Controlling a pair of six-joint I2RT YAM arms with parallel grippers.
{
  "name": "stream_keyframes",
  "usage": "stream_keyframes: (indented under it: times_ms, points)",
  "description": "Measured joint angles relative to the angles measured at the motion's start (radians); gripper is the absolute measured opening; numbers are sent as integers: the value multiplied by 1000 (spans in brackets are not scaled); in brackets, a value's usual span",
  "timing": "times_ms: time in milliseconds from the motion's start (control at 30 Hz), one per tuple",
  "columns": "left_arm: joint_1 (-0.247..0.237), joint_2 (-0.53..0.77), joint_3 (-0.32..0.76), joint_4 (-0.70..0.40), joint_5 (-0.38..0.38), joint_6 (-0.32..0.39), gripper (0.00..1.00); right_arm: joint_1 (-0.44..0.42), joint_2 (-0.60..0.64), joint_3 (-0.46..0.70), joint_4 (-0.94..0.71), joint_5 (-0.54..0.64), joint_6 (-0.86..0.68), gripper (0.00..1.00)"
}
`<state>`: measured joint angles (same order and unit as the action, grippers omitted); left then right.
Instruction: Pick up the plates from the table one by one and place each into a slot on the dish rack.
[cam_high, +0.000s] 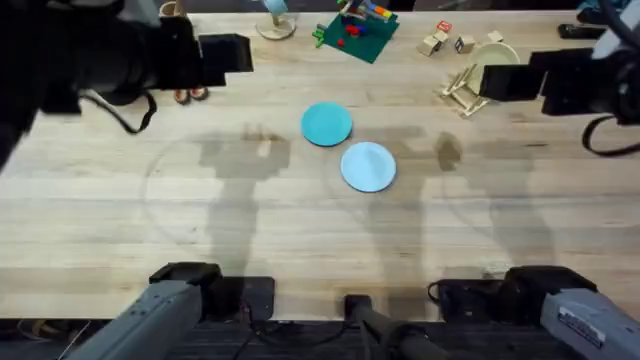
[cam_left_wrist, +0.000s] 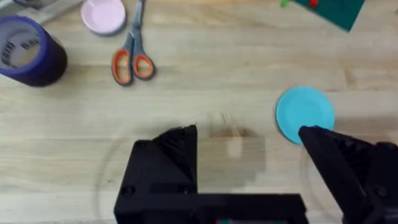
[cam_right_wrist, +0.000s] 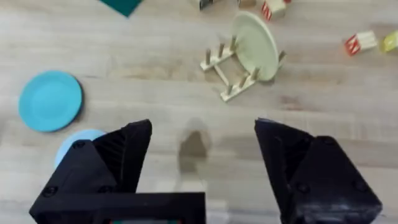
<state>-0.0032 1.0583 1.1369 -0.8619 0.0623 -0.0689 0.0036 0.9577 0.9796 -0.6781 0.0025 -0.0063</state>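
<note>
Your left pincer (cam_left_wrist: 249, 140) hangs released above the table (cam_high: 120, 250). Next comes the teal plate (cam_high: 326, 124), close beside the pale blue plate (cam_high: 368, 166). Your right pincer (cam_right_wrist: 202, 143) gapes empty near the dish rack (cam_right_wrist: 233, 71), which holds a cream plate (cam_right_wrist: 256, 45).

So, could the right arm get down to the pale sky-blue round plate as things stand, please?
Probably yes: the pale sky-blue round plate lies flat on bare wood, just clear of the teal plate, and the right tool hangs open.

Teal plate (cam_high: 326, 124) and pale blue plate (cam_high: 368, 166) side by side mid-table (cam_high: 150, 230)
</note>
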Motion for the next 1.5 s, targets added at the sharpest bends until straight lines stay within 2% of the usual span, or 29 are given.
stream_keyframes:
  times_ms: [200, 467, 500, 600, 667, 700, 833, 1000, 1267, 1500]
  points:
    - [0, 112, 50, -26, 5, 0, 993, 0, 102, 61, -52, 0, 0, 995]
    - [0, 133, 51, -32, 5, 0, 992, 0, 106, 66, -56, 0, 0, 996]
    - [0, 133, 51, -32, 8, -4, 912, 0, 106, 66, -56, 0, 0, 996]
    - [0, 133, 51, -33, 30, -4, 433, 0, 106, 66, -56, 0, 0, 995]
    - [0, 134, 51, -34, 76, -2, 103, 0, 106, 66, -56, 0, 0, 996]
    - [0, 134, 51, -34, 95, 1, 68, 0, 106, 67, -56, 0, 0, 996]
    - [0, 168, 53, -33, 244, 22, 41, 0, 106, 67, -57, 0, 0, 996]
    - [0, 269, 54, -32, 437, 77, 41, 0, 106, 67, -57, 0, 0, 996]
    - [0, 453, 54, 42, 666, 155, 42, 0, 106, 67, -57, 0, 0, 996]
    - [-1, 614, 54, 154, 787, 184, 42, 0, 106, 67, -57, 0, 0, 996]
